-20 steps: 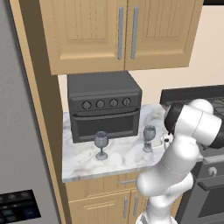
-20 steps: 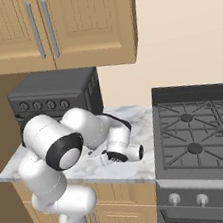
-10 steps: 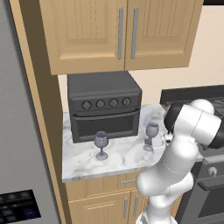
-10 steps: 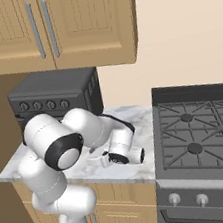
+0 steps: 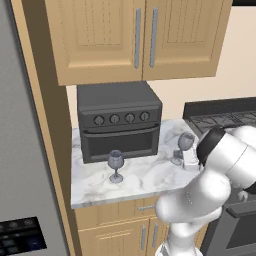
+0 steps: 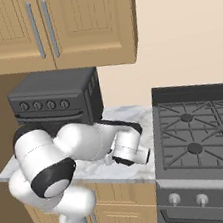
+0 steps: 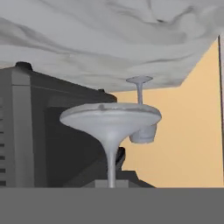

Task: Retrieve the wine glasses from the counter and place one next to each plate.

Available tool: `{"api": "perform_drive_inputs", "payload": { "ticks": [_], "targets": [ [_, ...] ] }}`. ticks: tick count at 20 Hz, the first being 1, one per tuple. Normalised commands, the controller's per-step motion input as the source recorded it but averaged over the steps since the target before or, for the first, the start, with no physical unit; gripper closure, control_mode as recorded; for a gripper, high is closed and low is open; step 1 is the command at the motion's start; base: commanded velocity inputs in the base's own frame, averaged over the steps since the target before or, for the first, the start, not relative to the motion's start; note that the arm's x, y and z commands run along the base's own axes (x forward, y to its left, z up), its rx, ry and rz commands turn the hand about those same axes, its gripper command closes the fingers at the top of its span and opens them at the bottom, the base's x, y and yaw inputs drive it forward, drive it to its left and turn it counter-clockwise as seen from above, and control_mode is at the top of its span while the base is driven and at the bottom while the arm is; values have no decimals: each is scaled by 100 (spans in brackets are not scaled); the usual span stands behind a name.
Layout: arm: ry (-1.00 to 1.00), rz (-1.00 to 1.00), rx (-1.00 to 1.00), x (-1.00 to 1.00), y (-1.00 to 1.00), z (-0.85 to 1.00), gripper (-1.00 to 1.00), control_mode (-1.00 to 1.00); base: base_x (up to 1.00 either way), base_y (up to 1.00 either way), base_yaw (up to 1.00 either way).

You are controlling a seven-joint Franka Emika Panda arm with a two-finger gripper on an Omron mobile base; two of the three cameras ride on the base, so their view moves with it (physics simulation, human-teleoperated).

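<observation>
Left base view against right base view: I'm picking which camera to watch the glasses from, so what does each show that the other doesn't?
Left base view: both wine glasses, the left glass standing free and the right glass at the robot's hand. Right base view: the stove burners and knobs, with the arm covering the glasses. Both share the counter, toaster oven and upper cabinets.

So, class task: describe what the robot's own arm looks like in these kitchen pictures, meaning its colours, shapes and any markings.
The arm is built from glossy white, rounded, tube-like segments that bulge at the joints. Dark grey to black bands and caps mark the joints, one a large round dark cap. The wrist ends in a short white cylinder with a dark ring. No cables, lettering or logos can be made out.
</observation>
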Motion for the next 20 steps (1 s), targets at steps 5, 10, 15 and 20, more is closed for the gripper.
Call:
{"api": "perform_drive_inputs", "payload": {
  "ticks": [5,10,15,20],
  "targets": [
    [1,-12,0,-24,0,76,100,-100,0,0,0],
    [0,-12,-1,-31,0,67,100,-100,0,0,0],
    [0,-9,-9,-35,7,87,100,-100,0,0,0],
    [0,-4,-8,-35,15,88,100,-100,0,0,0]
  ]
}}
